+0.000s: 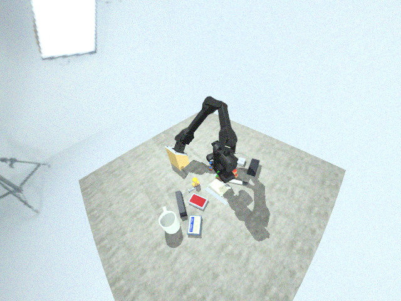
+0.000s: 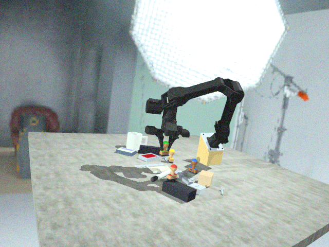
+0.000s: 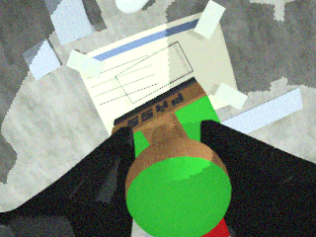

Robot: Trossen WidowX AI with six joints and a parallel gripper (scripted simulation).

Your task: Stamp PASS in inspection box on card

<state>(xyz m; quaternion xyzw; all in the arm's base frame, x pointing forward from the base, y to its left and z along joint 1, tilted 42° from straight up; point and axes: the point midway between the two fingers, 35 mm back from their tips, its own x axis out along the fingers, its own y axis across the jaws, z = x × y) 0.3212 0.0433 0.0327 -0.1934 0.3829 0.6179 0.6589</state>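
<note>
My gripper [image 2: 165,148] [image 3: 166,134] is shut on the green-knobbed PASS stamp [image 2: 165,144] [image 3: 178,197]. The stamp is held above the table, and its lettered front edge overlaps the lower part of the card [image 1: 218,187] [image 3: 212,61] in the wrist view. The inspection box [image 3: 146,59] is a thin outline just beyond that edge, and its visible inside is blank. The stamp's underside is hidden. White tabs lie on the card's corners. The red ink pad [image 1: 198,200] [image 2: 148,156] lies open on the table, apart from the card.
A yellow stamp [image 1: 195,182] [image 2: 171,155], blue stamp [image 2: 194,165] and red stamp [image 2: 173,171] stand around the card. A marker [image 2: 160,176], black block [image 2: 179,190] and wooden block [image 2: 205,178] lie nearby. A mug [image 1: 169,221], dark bar [image 1: 181,205] and blue box [image 1: 195,225] are beyond the pad.
</note>
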